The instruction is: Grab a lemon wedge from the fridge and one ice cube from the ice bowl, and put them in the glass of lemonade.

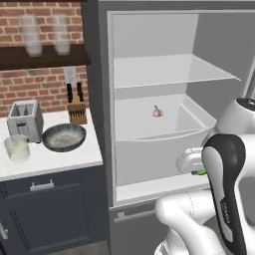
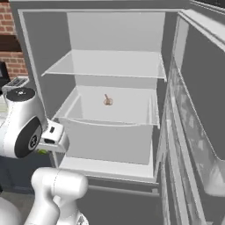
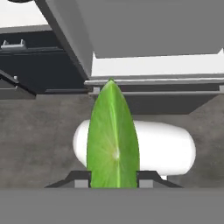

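A lime-green lemon wedge (image 3: 113,135) stands upright between my gripper's (image 3: 113,182) two dark fingertips (image 3: 81,183), which are shut on it. In the left base view a sliver of the lemon wedge (image 1: 200,172) shows beside the white hand, low in front of the open fridge (image 1: 149,74). The gripper points down at the floor outside the fridge's bottom edge. On the counter to the left sit the dark ice bowl (image 1: 63,137) with whitish contents and the glass of lemonade (image 1: 17,148).
A small beige garlic-like bulb (image 1: 157,111) lies on the fridge's lower shelf. The fridge door (image 2: 197,110) stands open on the right. A silver toaster (image 1: 24,119) and a knife block (image 1: 76,108) stand behind the bowl. Frosted glasses (image 1: 33,36) sit on the wall shelf.
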